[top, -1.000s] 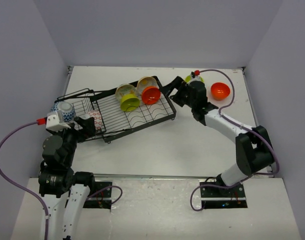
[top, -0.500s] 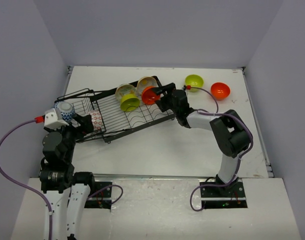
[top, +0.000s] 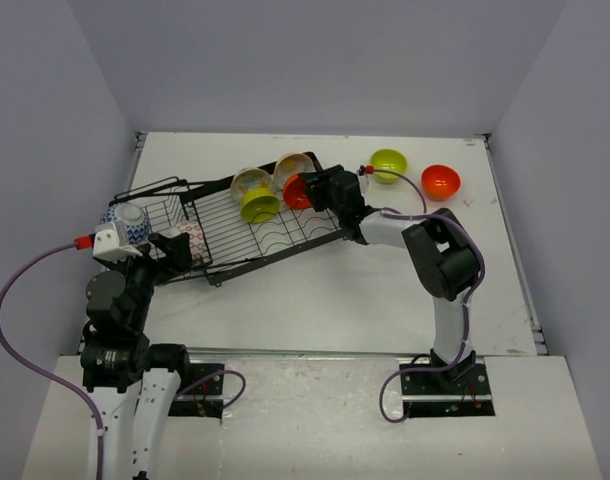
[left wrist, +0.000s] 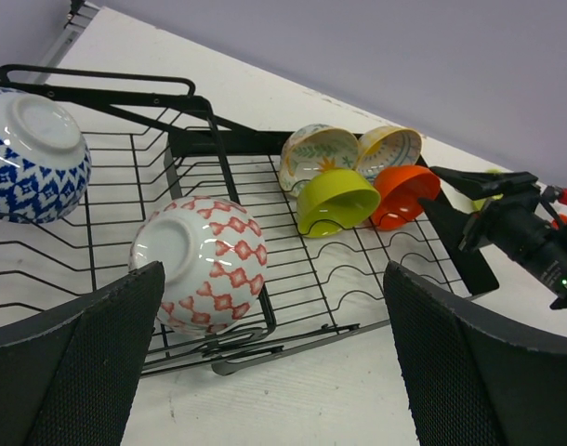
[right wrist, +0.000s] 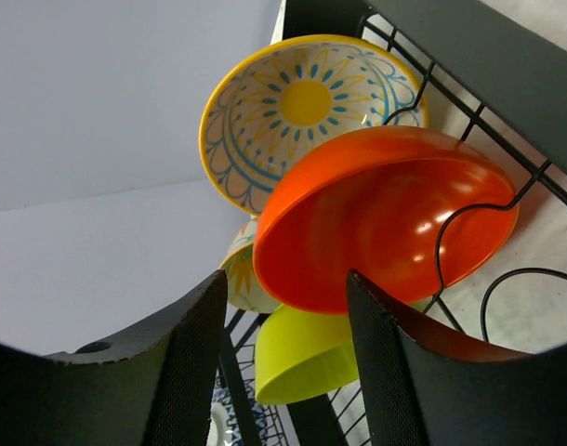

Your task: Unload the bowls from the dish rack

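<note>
Sideways, a glossy orange-red bowl sits in the rack.

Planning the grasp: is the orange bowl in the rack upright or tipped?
Tipped on edge: orange bowl leans in the dish rack, opening sideways.

The left arm stands almost upright over its base at the near left. Its wrist is bent forward, so the left pincer points towards the far right. The two fingers of that pincer are spread wide apart. The right arm rises from its base at the near right, folds sharply at the elbow and stretches its forearm out to the left. The right pincer faces left, with its fingers parted.
</note>
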